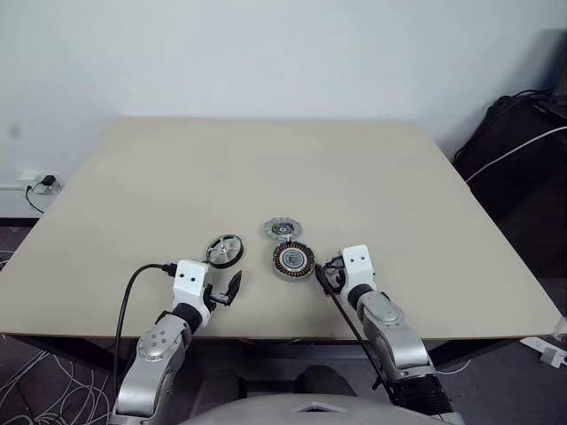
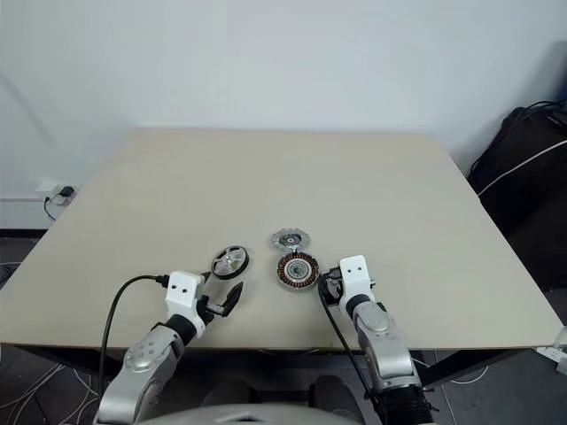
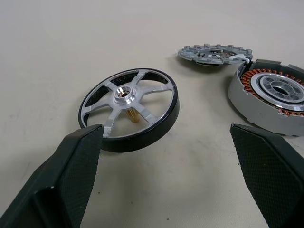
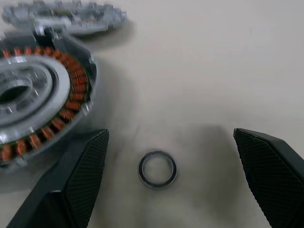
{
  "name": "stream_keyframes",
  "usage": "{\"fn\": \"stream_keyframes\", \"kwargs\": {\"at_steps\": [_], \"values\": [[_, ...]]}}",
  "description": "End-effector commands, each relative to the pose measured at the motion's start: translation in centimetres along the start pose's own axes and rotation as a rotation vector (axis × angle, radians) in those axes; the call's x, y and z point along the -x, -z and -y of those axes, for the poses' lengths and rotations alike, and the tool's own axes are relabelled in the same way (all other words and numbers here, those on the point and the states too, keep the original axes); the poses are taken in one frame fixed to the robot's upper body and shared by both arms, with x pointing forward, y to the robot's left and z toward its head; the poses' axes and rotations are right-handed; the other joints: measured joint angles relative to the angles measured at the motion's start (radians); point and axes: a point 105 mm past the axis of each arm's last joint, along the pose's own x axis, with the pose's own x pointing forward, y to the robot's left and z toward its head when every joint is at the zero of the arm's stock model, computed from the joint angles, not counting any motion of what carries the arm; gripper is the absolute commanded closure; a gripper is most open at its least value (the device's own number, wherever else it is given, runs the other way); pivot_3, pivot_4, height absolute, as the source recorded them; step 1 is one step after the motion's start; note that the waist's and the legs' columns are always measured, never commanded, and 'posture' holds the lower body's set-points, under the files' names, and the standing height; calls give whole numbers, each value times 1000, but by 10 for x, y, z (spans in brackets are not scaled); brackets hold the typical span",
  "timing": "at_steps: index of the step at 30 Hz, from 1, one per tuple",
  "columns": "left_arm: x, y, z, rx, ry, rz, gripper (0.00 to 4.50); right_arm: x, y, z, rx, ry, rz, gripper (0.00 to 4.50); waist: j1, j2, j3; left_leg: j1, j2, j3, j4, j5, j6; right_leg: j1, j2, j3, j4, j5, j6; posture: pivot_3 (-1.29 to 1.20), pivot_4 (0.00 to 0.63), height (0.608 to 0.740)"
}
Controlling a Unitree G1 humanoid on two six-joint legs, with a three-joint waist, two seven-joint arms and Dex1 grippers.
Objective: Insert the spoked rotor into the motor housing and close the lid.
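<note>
Left wrist view: spoked rotor (image 3: 129, 109) tilted on table (image 1: 266, 168), hub up, between wide-spread fingers (image 3: 71, 171) of left gripper (image 1: 225, 289), nothing held. Motor housing (image 1: 292, 259) just beside, windings up; lid (image 1: 282, 231) just behind housing. Right gripper (image 1: 330, 276) beside housing, spread wide, empty, small washer (image 4: 157, 169) between its fingers. Likely step: grasp washer with right gripper. Keep left gripper still, close right gripper gently on washer, lift, avoid nudging housing.
</note>
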Motion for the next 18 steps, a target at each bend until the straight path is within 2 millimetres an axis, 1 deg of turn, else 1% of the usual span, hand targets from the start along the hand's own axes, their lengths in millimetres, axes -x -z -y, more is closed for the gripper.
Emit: {"fn": "stream_keyframes", "kwargs": {"at_steps": [1, 2, 3, 6, 7, 9, 11, 12, 13, 18], "values": [[1, -15, 1, -16, -4, 58, 0, 1, 7, 1, -12, -6, -20, 402, 0, 0, 0, 0, 0, 0, 0, 0, 0, 0, 0, 0, 0, 0, 0, 0, 0, 740], [1, -15, 0, -15, -5, 58, 0, 3, 11, 0, -20, -9, -33, 561, 0, 0, 0, 1, 0, 0, 0, 0, 0, 0, 0, 0, 0, 0, 0, 0, 0, 740], [1, -15, 0, -15, -6, 57, 0, 4, 15, 0, -26, -9, -43, 843, 1, 0, -1, 1, 0, 0, 0, 0, 0, 0, 0, 0, 0, 0, 0, 0, 0, 740], [1, -15, 0, -16, -6, 55, 0, 9, 22, -2, -39, -12, -61, 1824, 2, -2, -2, 2, 0, 0, 0, 0, 0, 0, 0, 0, 0, 0, 0, 0, 0, 740], [1, -14, 0, -16, -5, 55, 0, 11, 24, -3, -45, -14, -63, 2223, 2, -2, -3, 2, 0, 0, 0, 0, 0, 0, -1, 0, 0, 0, 0, 0, 0, 740], [1, -15, 1, -16, -3, 54, 0, 13, 25, -3, -52, -11, -65, 2790, 2, -3, -4, 2, 0, -1, 0, 0, 0, -1, -1, 0, 0, 0, 0, 0, 0, 740], [1, -15, 1, -17, 0, 54, 0, 15, 25, -3, -55, -7, -65, 3477, 2, -3, -4, 2, 0, -1, 0, 0, 0, -1, -2, 0, 0, 0, 0, 0, 0, 740], [0, -15, 1, -17, 1, 54, 0, 16, 25, -2, -55, -5, -63, 3717, 2, -3, -4, 2, 0, -1, 0, 0, 0, -1, -2, 0, 0, 0, 0, 0, 0, 740], [0, -15, 2, -18, 3, 54, 0, 17, 23, -2, -55, -3, -59, 3821, 2, -3, -4, 2, 0, -1, 0, 0, 0, -1, -2, -1, 0, 0, 0, 0, 0, 740], [-1, -15, 2, -17, 4, 54, 0, 20, 11, 1, -53, 1, -21, 3821, 3, -2, -4, 1, 0, -1, -1, 0, 0, -2, -3, -1, -1, -1, 0, 0, 0, 740]]}}
